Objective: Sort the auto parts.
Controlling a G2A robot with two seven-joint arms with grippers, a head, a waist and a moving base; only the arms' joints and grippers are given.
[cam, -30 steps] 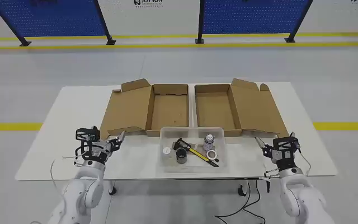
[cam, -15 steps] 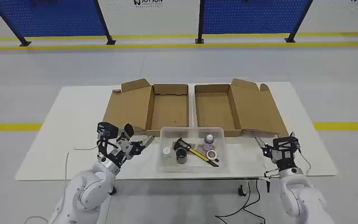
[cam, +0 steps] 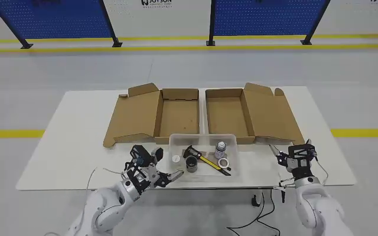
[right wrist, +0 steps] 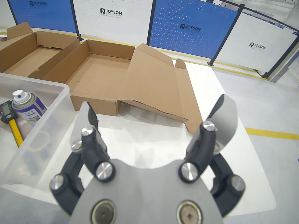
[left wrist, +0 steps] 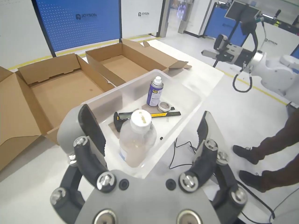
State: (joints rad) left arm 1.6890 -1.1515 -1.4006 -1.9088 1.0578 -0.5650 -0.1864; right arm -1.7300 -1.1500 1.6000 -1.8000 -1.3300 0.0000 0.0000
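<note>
Left gripper (cam: 166, 176) is held well up just beside the near-left corner of the clear bin (cam: 204, 137), pointing into it. Jaws wide open, holding nothing. Capped bottle (left wrist: 137, 138) stands inside that corner, with the spray can (left wrist: 154, 92) and caliper (left wrist: 149, 115) farther in. Right gripper (cam: 294, 155) sits at the table (cam: 77, 130) front-right edge, well apart from the bin. Jaws wide open, empty.

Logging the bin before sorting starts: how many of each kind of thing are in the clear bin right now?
Clear bottle: 1
Spray can: 1
Caliper: 1
Round tin: 1
Dark cylinder: 1
Total in the clear bin: 5
</note>
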